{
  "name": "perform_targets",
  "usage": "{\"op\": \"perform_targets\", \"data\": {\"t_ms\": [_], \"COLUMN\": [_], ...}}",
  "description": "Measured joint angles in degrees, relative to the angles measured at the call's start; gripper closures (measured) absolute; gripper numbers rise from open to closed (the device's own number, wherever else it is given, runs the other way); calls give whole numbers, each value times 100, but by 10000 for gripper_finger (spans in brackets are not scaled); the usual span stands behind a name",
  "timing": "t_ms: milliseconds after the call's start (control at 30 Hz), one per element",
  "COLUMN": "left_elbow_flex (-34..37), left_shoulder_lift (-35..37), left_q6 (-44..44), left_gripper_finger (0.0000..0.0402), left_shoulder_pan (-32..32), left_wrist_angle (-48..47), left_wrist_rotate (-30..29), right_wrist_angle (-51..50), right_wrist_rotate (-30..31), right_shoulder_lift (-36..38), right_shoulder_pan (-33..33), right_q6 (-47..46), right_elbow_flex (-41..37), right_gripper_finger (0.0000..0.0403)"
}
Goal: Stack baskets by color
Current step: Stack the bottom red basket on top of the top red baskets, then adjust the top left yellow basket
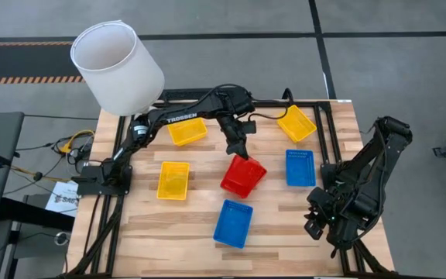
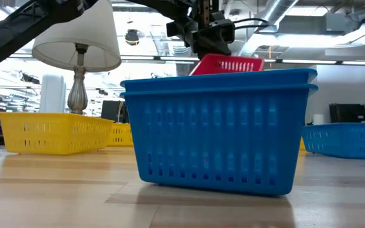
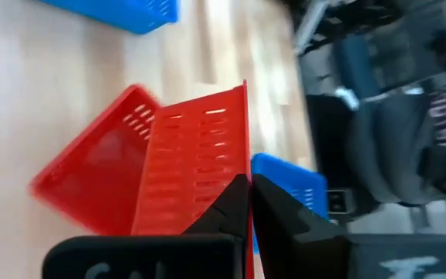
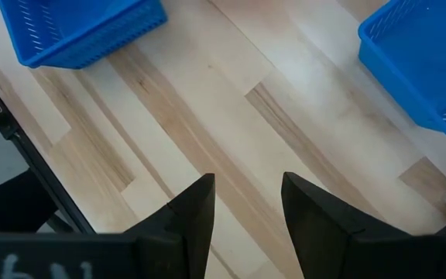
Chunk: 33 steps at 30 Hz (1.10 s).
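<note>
A red basket [image 1: 243, 177] hangs tilted over the table's middle, with my left gripper [image 1: 236, 149] shut on it. The low view shows it [image 2: 230, 63] above the rims of a near blue basket [image 2: 217, 133], which looks like two nested. Another blue basket [image 1: 300, 167] rests on its bottom at the right. Three yellow baskets [image 1: 186, 132] [image 1: 173, 180] [image 1: 296, 123] also stand on the wood. My right gripper [image 4: 246, 201] waits open over bare wood near the right front corner [image 1: 314, 225]. My left gripper pinches the rim of one of the red basket's perforated walls [image 3: 244, 167] between its two fingers, one finger on each side of the wall. The fingers slant down at it from the table's far side. The basket hangs tilted below them; its lower end is hidden in the low view.
A big white lampshade [image 1: 117, 66] stands at the far left corner. A blue basket [image 1: 233, 223] sits near the front edge, just in front of the red one. Bare wood lies between the blue baskets and along the front right [image 4: 207, 101].
</note>
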State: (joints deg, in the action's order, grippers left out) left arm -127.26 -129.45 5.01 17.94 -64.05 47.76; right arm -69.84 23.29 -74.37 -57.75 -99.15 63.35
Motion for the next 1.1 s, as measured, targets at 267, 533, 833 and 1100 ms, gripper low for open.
{"op": "perform_targets", "data": {"t_ms": [267,533,833,1100], "left_elbow_flex": [0,0,-1,-451], "left_shoulder_lift": [0,-2,-2,-4], "left_q6": [258,584,830,1034], "left_gripper_finger": [401,349,212,182], "left_shoulder_pan": [-92,-190,-224,-227], "left_wrist_angle": [-56,-277,-482,-1373], "left_wrist_rotate": [-645,-504,-857,-1366], "right_wrist_angle": [0,0,4,2], "right_wrist_rotate": [0,0,-2,0], "right_shoulder_lift": [0,0,0,0], "right_shoulder_pan": [0,0,-1,1], "right_q6": [17,17,-2,-13], "right_elbow_flex": [0,0,0,0], "right_gripper_finger": [228,228,228,228]}}
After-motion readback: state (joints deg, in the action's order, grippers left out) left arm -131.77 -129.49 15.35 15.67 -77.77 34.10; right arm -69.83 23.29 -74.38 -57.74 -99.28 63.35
